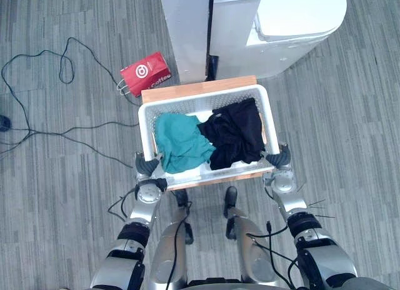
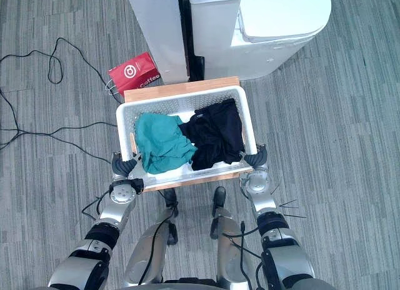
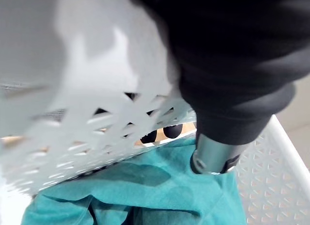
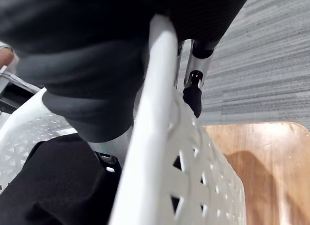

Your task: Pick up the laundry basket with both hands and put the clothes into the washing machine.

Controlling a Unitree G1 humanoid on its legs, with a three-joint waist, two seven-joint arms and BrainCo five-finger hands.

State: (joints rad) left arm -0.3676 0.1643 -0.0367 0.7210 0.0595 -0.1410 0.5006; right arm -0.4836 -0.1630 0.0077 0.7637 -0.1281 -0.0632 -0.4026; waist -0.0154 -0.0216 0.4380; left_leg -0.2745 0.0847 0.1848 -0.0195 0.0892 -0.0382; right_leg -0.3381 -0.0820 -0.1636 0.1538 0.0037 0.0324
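- Fingers (image 3: 169, 132) of the left hand (image 1: 147, 165) press the outside of the lattice wall of the laundry basket (image 1: 200, 97). The thumb (image 3: 213, 157) is inside over the teal garment (image 1: 181, 142), pinching the near left corner.
- Right hand (image 1: 279, 157) straddles the near right rim, with its fingers (image 4: 193, 91) curled outside the wall, beside the black garment (image 1: 234, 132).
- The laundry basket sits on a wooden table (image 1: 187, 89), nearly covering the top.
- The washing machine (image 1: 294, 21) stands just beyond the table.
- A red bag (image 1: 145, 71) lies on the floor (image 1: 350, 115) to the far left.

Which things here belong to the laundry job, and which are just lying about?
Job: laundry basket, teal garment, black garment, washing machine, left hand and right hand gripping its rim.
Lying about: red bag, white cabinet.
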